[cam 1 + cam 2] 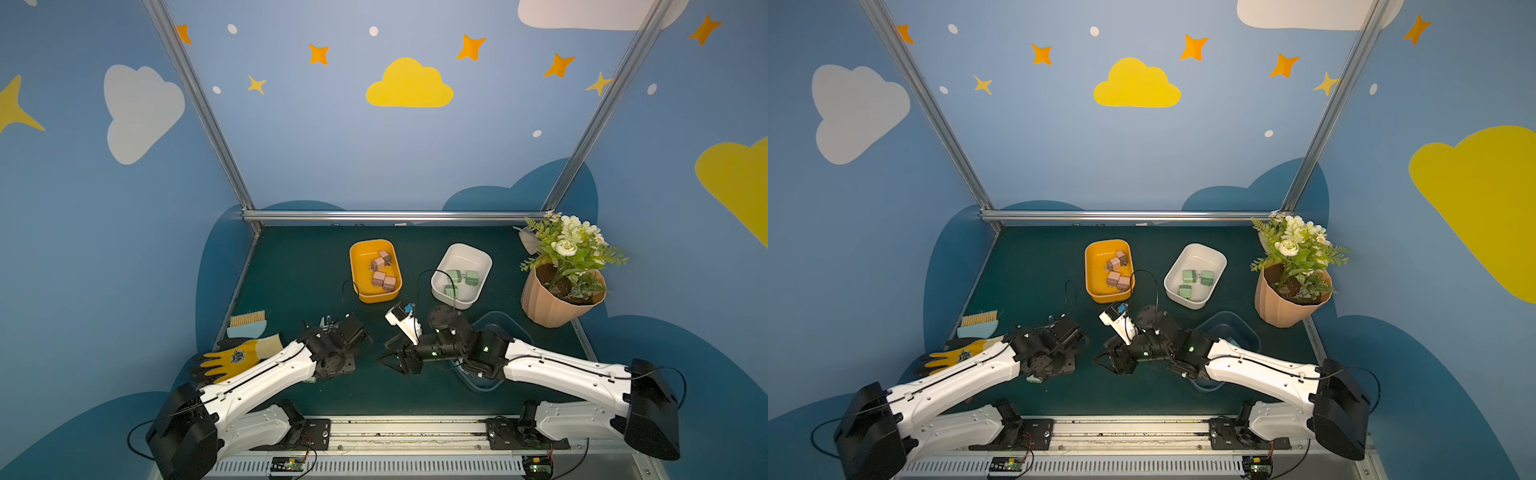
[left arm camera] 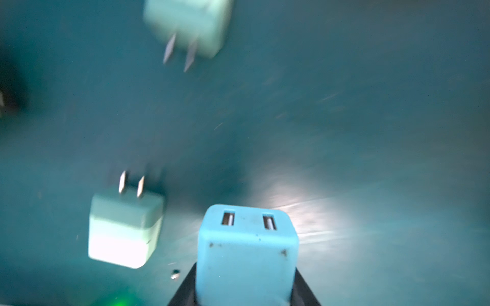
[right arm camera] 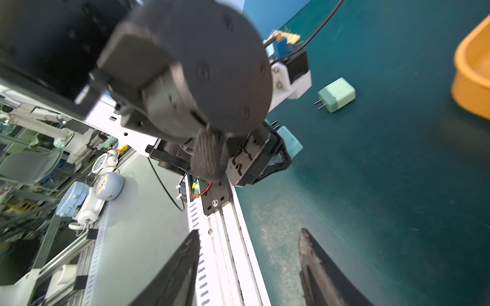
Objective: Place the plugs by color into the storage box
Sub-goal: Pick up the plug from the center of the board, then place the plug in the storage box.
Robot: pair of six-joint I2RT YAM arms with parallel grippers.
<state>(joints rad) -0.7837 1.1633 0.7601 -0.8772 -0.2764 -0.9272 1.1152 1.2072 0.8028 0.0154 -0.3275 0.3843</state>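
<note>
My left gripper (image 2: 245,287) is shut on a light teal plug (image 2: 246,254), whose two USB slots face toward the wrist camera. Two paler plugs (image 2: 124,230) (image 2: 191,26) lie on the green mat beyond it. In both top views the left gripper (image 1: 322,372) points down at the mat's front centre. My right gripper (image 3: 249,238) is open and empty, low over the mat's front edge (image 1: 395,361). Pink plugs (image 1: 382,270) lie in the orange box (image 1: 357,266), and green plugs (image 1: 459,280) in the white box (image 1: 478,257). Another pale green plug (image 3: 336,94) lies loose on the mat.
A clear blue box (image 1: 498,322) sits partly under the right arm. A potted flower (image 1: 561,291) stands at the right. A yellow-bristled brush (image 1: 247,326) and a yellow glove (image 1: 237,357) lie at the left. The arms' metal rail (image 1: 407,432) runs along the front.
</note>
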